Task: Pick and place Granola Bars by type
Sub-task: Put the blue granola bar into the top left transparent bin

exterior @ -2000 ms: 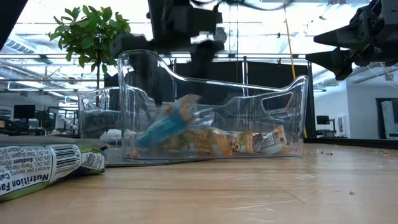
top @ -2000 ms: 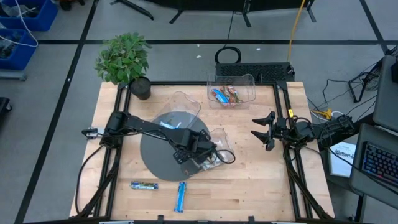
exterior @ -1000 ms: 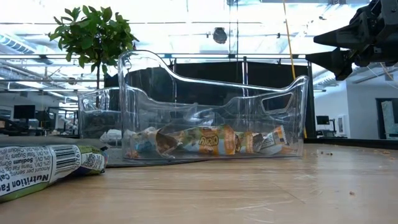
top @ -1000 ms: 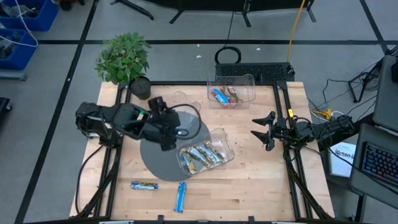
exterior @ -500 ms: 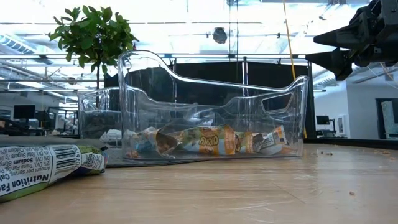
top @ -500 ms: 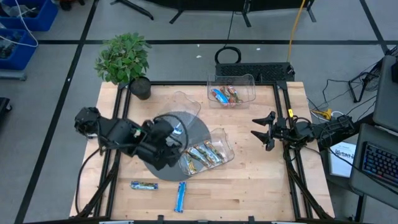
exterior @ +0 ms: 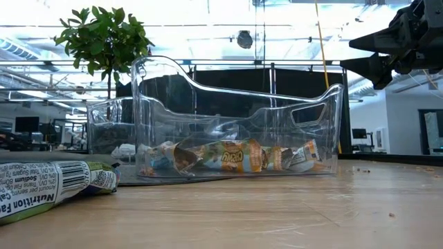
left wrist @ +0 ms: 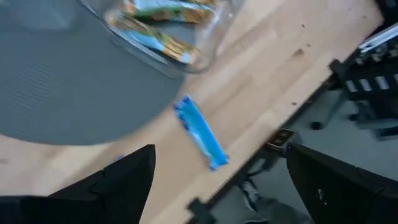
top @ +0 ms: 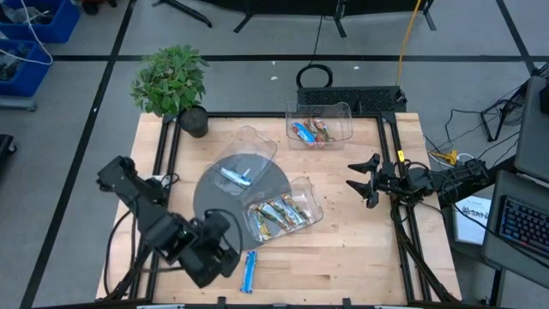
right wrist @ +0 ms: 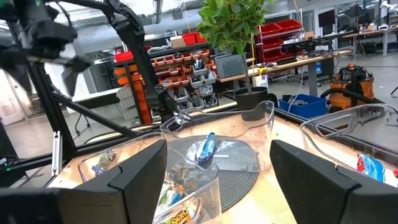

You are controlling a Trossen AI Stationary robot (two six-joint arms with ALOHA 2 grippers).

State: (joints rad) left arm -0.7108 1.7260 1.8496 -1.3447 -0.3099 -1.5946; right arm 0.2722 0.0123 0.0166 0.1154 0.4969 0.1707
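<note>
At lower centre, beside the round grey mat (top: 225, 199), a bright blue wrapped bar (top: 249, 271) lies near-vertical under the left gripper's (top: 225, 262) empty, wide-open jaws.

Robotics lab: parts-bin racks (right wrist: 180, 59), workbenches (right wrist: 311, 46), taped floor (top: 77, 154).

Left arm runs from the left-centre of the high view down to the lower left, elbow bent, wrist low. Left gripper (top: 225, 260) sits at the bottom left-centre, its 2 fingers (left wrist: 118, 186) spread wide, nothing between them. Right arm reaches in from the right edge at mid-height, level. Right gripper (top: 358, 184) at right-centre, fingers (right wrist: 140, 174) apart, empty. In the low view it shows at upper right.
</note>
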